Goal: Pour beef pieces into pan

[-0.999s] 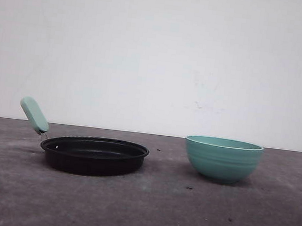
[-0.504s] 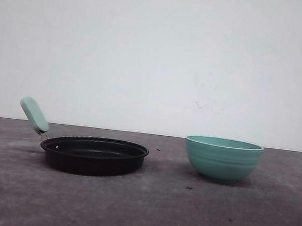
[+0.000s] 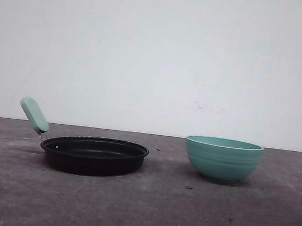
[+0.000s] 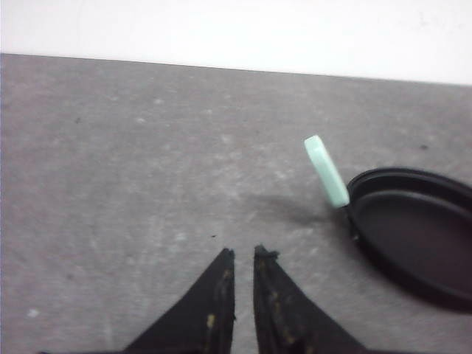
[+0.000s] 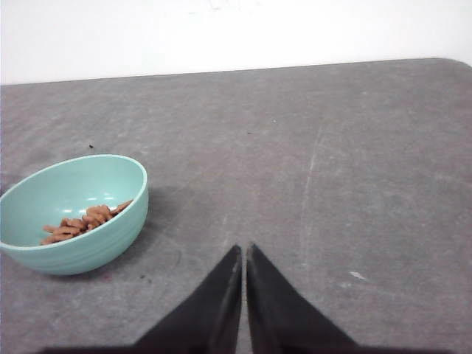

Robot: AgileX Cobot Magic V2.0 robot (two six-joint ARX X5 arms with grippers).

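- Plainly, your shallow round black frying pan (image 3: pixel 94 154) with its mint-green handle (image 3: pixel 34 114) sits left on the grey tabletop (image 3: pixel 144 211); bare tabletop separates it from the teal ribbed bowl (image 3: pixel 223 159).
- Reddish-brown beef pieces (image 5: pixel 82 222) lie inside that bowl.
- Your left gripper (image 4: pixel 243 254) and right gripper (image 5: pixel 243 249) hang over bare tabletop, fingers nearly closed, holding nothing.
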